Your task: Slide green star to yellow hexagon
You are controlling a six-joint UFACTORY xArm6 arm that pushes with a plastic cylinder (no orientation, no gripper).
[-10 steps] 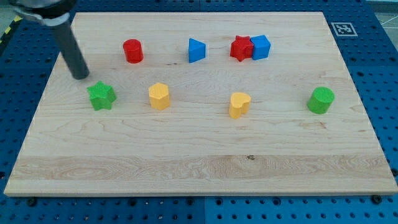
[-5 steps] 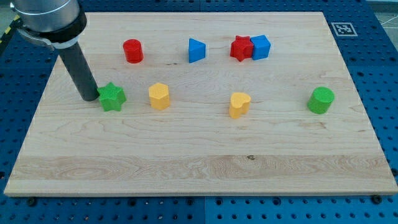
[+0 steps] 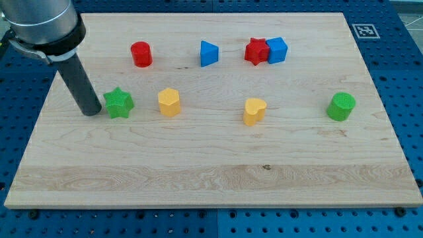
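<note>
The green star [image 3: 119, 103] lies on the wooden board at the view's left. The yellow hexagon [image 3: 169, 102] stands to its right, with a gap of about one block width between them. My tip [image 3: 90, 111] is down on the board just left of the green star, close to its left edge or touching it; I cannot tell which.
A red cylinder [image 3: 141, 54], a blue triangle [image 3: 209, 53], a red star [image 3: 256, 51] and a blue cube [image 3: 277, 49] line the view's top. A yellow heart [image 3: 254, 111] and a green cylinder [image 3: 341, 106] sit to the right. The board's left edge [image 3: 34, 125] is near my tip.
My tip came down from above and left of the green star to its left side and pushed it a little right toward the yellow hexagon. In the last half second the tip shifted slightly left and down.
</note>
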